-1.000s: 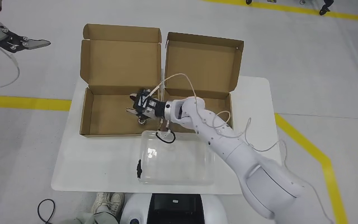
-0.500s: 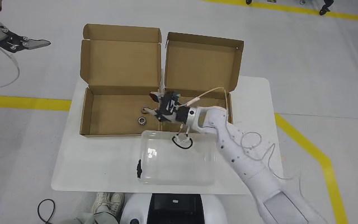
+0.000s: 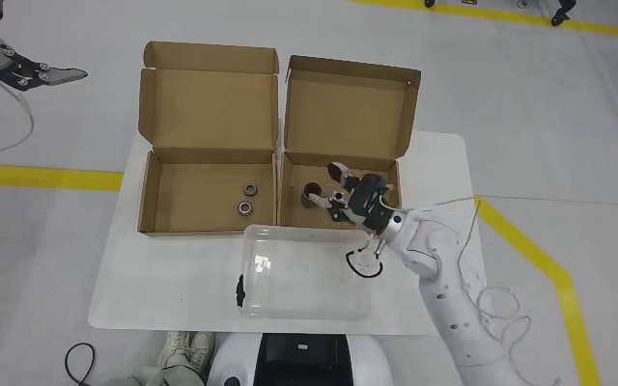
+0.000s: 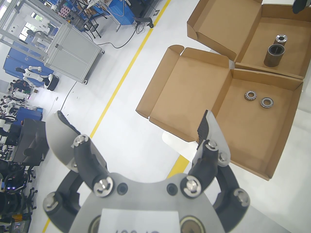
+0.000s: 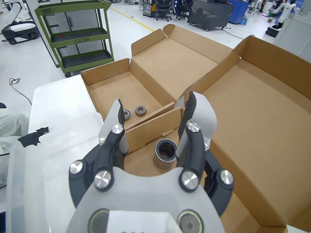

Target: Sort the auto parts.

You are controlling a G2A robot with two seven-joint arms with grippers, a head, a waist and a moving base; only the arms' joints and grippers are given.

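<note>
We see right gripper (image 5: 155,103) released, empty, above sleeve (image 5: 165,156) in right box (image 3: 352,111). Two bearings (image 3: 250,190) in left box (image 3: 193,198). Left gripper (image 4: 132,117) released, left of table.

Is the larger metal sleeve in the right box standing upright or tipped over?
Upright. The sleeve stands on end on the floor of the right box, its open bore facing up.
</note>
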